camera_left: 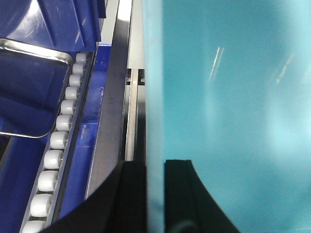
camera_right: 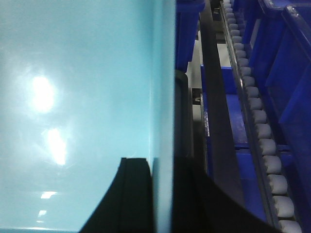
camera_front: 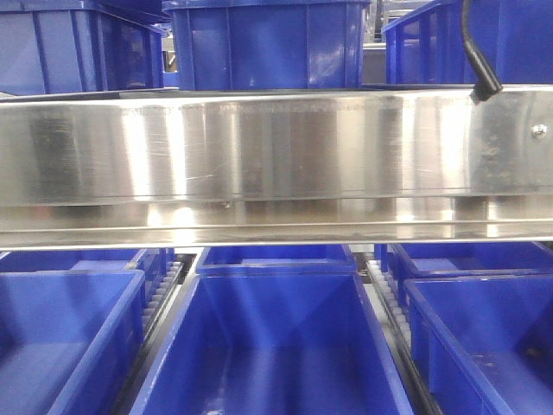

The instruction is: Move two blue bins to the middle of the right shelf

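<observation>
In the left wrist view a pale sky-blue bin (camera_left: 228,97) fills the right side. My left gripper (camera_left: 154,194) is shut on its left wall, one black finger (camera_left: 133,199) outside and the other inside. The right wrist view shows a pale blue bin (camera_right: 77,97) filling the left side. There my right gripper (camera_right: 163,194) is shut on the bin's right wall, with one finger (camera_right: 136,194) inside. I cannot tell whether both views show the same bin. Neither a pale bin nor a gripper appears in the front view.
A wide steel shelf beam (camera_front: 276,156) crosses the front view close ahead. Dark royal-blue bins stand above it (camera_front: 259,43) and below it (camera_front: 276,346). Roller tracks (camera_left: 53,155) (camera_right: 262,131) and more dark bins flank the held bin. A black cable (camera_front: 475,52) hangs at top right.
</observation>
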### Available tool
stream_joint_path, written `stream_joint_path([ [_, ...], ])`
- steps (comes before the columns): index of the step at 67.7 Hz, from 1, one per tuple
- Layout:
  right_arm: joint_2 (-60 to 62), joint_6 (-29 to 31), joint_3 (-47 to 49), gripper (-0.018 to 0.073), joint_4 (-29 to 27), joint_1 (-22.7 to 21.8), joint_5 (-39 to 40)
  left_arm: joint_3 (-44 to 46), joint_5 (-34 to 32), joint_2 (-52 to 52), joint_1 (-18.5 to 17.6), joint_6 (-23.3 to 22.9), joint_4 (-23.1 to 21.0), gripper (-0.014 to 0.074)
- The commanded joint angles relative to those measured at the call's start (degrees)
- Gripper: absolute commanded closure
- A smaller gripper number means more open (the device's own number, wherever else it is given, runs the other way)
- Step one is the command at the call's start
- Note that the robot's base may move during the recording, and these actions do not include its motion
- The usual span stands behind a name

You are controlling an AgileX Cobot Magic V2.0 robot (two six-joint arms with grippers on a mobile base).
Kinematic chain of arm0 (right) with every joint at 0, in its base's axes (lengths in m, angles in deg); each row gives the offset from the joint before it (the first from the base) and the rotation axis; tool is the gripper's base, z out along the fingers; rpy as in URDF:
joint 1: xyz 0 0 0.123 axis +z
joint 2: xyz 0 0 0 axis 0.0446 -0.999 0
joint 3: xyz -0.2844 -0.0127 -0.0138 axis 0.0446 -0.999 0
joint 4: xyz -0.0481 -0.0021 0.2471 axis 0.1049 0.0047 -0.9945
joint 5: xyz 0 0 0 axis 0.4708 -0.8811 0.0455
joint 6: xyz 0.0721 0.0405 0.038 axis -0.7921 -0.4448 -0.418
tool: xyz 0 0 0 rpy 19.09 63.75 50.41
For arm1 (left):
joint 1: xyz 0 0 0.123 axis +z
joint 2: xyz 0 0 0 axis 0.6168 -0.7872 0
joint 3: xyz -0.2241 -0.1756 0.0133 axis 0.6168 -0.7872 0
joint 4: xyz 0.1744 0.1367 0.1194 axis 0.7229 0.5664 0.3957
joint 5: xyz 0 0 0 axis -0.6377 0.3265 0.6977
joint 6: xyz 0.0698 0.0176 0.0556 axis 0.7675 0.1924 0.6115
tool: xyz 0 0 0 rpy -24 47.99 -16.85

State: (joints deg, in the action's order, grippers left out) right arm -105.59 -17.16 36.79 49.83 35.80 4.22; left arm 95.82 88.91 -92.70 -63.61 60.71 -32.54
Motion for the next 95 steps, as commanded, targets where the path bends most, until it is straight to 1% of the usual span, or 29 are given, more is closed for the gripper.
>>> stream_joint_path([
  [1, 1.4, 0.2, 0.9, 0.0725, -0.1, 0.1, 3.8, 0.9, -6.8, 1.0, -0.2, -0.2, 0.0, 0.0707],
  [95, 1.4, 0.2, 0.9, 0.0725, -0.1, 0.1, 3.9, 0.9, -7.3, 1.0, -0.2, -0.2, 0.4, 0.0707],
])
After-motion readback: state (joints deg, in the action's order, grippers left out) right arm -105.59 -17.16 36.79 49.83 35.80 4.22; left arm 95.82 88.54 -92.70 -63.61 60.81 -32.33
